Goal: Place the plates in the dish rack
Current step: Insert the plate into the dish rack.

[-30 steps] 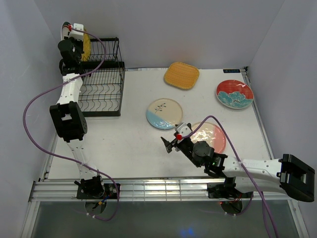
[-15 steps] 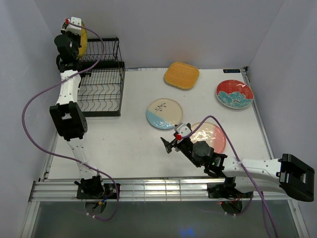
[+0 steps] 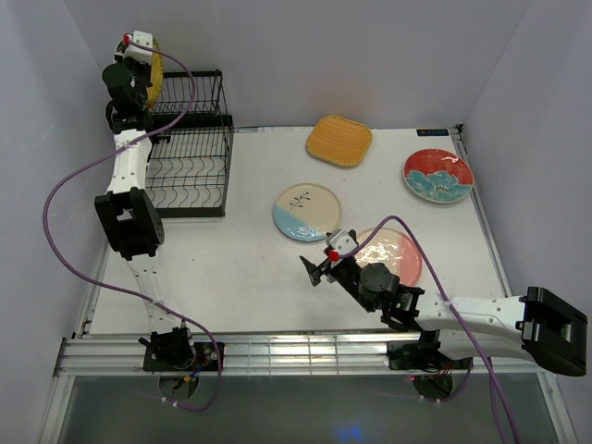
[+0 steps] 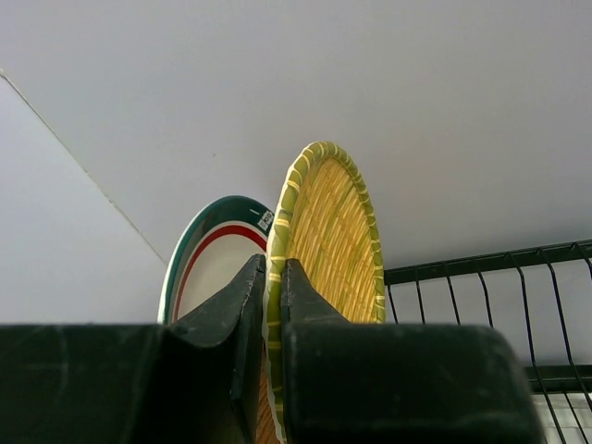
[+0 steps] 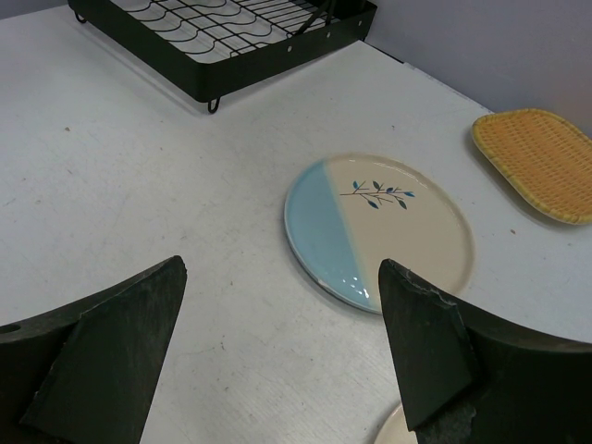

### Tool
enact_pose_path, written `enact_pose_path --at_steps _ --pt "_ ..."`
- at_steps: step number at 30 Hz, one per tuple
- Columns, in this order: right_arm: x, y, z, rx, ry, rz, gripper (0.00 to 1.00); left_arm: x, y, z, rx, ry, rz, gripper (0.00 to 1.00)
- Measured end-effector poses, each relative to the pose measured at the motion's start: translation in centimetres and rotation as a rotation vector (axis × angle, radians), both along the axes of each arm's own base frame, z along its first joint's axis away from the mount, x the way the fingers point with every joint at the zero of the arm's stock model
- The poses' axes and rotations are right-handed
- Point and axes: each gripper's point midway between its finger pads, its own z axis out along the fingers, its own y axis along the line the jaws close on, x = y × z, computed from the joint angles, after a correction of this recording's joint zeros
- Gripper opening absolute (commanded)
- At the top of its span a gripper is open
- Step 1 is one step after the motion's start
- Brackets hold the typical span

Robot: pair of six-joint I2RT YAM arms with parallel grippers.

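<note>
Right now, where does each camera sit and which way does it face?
Top external: above and behind, looking down on the white table and black wire dish rack; left arm, right arm show.
Left wrist: facing along the left gripper, shut on a round woven yellow plate.
Right wrist: low over the table, past the open right gripper toward a cream-blue round plate.
Shared: top and right wrist both show that plate and rack.

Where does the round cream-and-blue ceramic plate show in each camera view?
Top external: round cream-and-blue ceramic plate near the picture's centre.
Right wrist: centre-right.
Left wrist: not in it; the left end effector clamps a round woven yellow plate.
Shared landmark: black wire dish rack, upper left in top external and right wrist, lower right in left wrist.
</note>
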Motion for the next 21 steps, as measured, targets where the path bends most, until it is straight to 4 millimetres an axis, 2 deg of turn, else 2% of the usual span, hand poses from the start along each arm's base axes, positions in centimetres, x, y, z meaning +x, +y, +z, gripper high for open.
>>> enact_pose_path --at_steps 9,17,21 --pt "0.0 0.0 0.0 0.000 0.000 0.001 0.90 -0.3 0.1 1.5 0.012 -0.035 -0.005 0.00" --pt "-0.1 0.1 0.0 0.000 0.001 0.006 0.90 -0.4 0.9 1.5 0.015 -0.041 -0.005 0.00" --pt "-0.1 0.1 0.0 0.000 0.001 0.007 0.90 -0.4 1.7 0.5 0.018 -0.041 -0.002 0.00"
